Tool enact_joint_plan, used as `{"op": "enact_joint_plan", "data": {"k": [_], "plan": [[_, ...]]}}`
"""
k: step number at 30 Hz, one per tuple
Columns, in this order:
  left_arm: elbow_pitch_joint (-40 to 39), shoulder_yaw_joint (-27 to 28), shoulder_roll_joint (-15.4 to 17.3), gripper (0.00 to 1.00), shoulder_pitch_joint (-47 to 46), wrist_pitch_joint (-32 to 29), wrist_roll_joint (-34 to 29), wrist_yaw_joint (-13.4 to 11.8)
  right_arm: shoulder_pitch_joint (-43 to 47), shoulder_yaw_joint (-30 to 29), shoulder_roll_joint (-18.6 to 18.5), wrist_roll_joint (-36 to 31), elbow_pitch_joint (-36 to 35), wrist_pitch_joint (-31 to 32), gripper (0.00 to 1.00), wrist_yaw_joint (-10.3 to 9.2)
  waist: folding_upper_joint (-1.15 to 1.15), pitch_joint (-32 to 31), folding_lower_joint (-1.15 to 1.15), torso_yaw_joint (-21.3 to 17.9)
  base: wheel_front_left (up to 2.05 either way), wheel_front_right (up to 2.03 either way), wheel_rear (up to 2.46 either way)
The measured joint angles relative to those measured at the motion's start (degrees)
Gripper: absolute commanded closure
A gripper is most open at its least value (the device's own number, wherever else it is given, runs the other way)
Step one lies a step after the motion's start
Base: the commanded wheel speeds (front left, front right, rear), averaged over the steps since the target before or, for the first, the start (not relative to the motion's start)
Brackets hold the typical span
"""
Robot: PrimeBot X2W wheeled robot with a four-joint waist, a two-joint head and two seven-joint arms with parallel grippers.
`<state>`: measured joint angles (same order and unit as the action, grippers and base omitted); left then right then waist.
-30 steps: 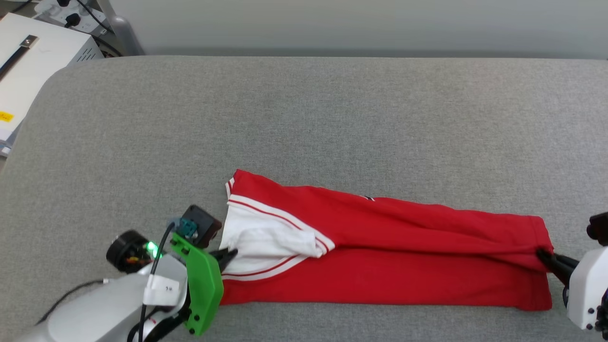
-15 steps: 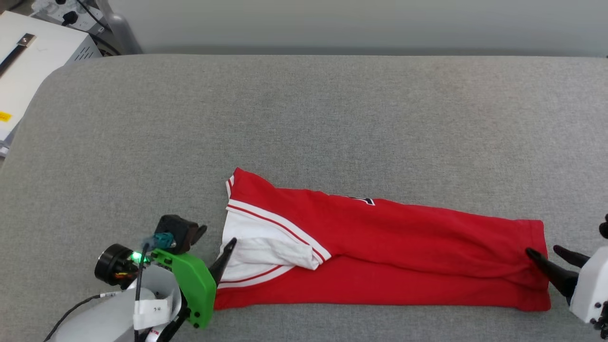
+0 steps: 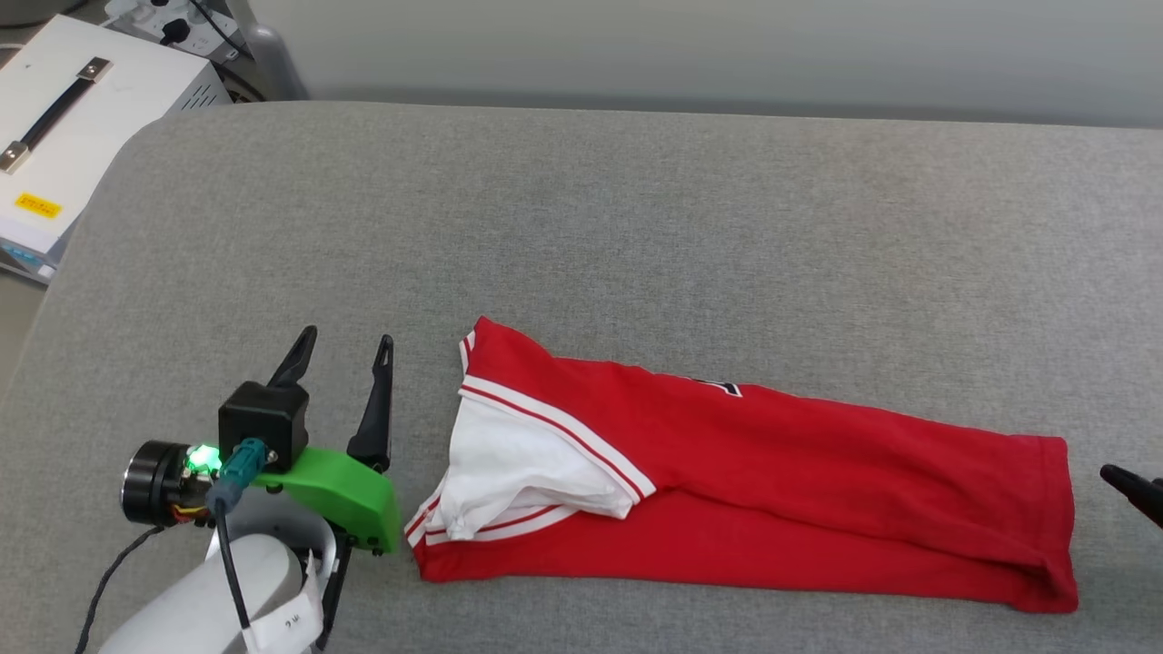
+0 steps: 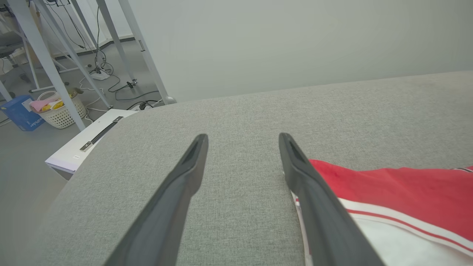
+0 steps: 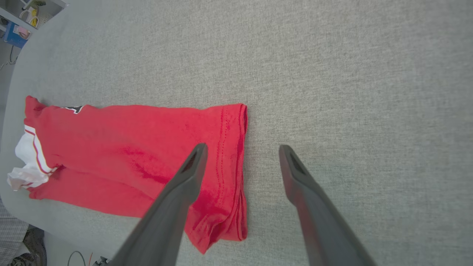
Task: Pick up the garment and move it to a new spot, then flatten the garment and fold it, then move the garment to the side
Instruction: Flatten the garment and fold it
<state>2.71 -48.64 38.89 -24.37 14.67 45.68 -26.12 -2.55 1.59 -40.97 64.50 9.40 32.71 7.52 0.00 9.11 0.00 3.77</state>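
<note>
The garment (image 3: 772, 481), a red shirt with a white sleeve and striped trim, lies folded into a long band across the grey table (image 3: 636, 227). Its sleeve end points left and its hem right. My left gripper (image 3: 347, 338) stands open just left of the sleeve end, fingers pointing to the far side with nothing between them. In the left wrist view the gripper (image 4: 242, 137) hovers over bare cloth with the garment (image 4: 388, 184) beside its right finger. My right gripper (image 5: 242, 147) is open above the hem of the garment (image 5: 129, 147); one dark fingertip (image 3: 1131, 489) shows beyond the hem.
A white case with a black handle (image 3: 64, 154) sits off the table's far-left corner, with a power strip (image 3: 173, 23) behind it. Metal frame legs (image 4: 44, 62) and a white basket (image 4: 59, 111) stand on the floor to the left. A pale wall runs behind the table.
Both grippers opened and let go of the garment's ends. The left drew back left and turned its fingers to the far side; the right backed off past the hem. The camera shifted slightly.
</note>
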Motion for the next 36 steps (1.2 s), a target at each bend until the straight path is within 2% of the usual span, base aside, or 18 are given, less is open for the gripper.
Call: {"op": "enact_joint_plan", "data": {"k": [2,8,13,18,19,20,21,27,36], "plan": [[-0.7,3.0,-1.6,0.00,2.3,0.0,-2.8,-0.9,0.0,0.1,0.3,0.2,1.5,1.4,0.00,0.00,0.00,0.4,0.00,0.5,0.00,0.00,0.00],[-2.1,10.0,-7.2,0.00,7.5,0.0,-9.9,-0.7,0.0,2.4,3.0,-0.6,4.3,2.9,0.00,0.00,0.00,1.8,0.00,2.2,0.00,0.00,0.00],[-1.9,15.2,-12.2,0.00,10.3,0.0,-15.1,1.9,-1.0,4.5,4.8,-1.7,5.4,3.3,0.00,0.00,0.00,2.8,0.00,3.4,0.00,0.00,0.00],[-1.2,20.5,-17.2,0.00,11.9,0.0,-20.3,5.6,-2.6,6.9,5.9,-3.0,6.3,3.0,0.00,-0.01,0.00,3.4,0.00,4.1,0.00,0.00,0.00],[-0.9,21.4,-18.1,0.00,12.2,0.0,-21.7,6.1,-2.9,7.5,5.9,-3.5,6.5,2.9,0.51,-0.01,0.00,3.4,0.00,4.1,0.00,0.00,0.00],[-0.8,22.3,-18.7,0.00,12.5,0.0,-22.7,6.6,-3.2,7.9,5.9,-3.9,6.6,2.7,0.84,-0.01,0.00,3.4,0.00,4.1,0.00,0.00,0.00],[0.2,25.5,-21.2,0.00,14.2,0.0,-25.8,9.2,-4.1,8.5,5.6,-4.3,8.3,1.2,1.00,-0.01,0.00,3.0,0.00,3.8,0.00,0.00,0.00],[1.2,29.7,-23.8,0.00,16.5,0.0,-29.3,12.4,-4.8,7.4,5.3,-3.7,11.6,-1.0,1.00,0.10,0.00,1.8,0.00,3.3,0.00,0.00,0.00],[2.9,32.7,-26.4,0.00,18.7,0.0,-33.5,16.9,-4.6,3.3,-1.8,-5.8,15.2,-2.3,1.00,0.07,0.00,-0.6,0.00,2.8,0.00,0.00,0.00]]}}
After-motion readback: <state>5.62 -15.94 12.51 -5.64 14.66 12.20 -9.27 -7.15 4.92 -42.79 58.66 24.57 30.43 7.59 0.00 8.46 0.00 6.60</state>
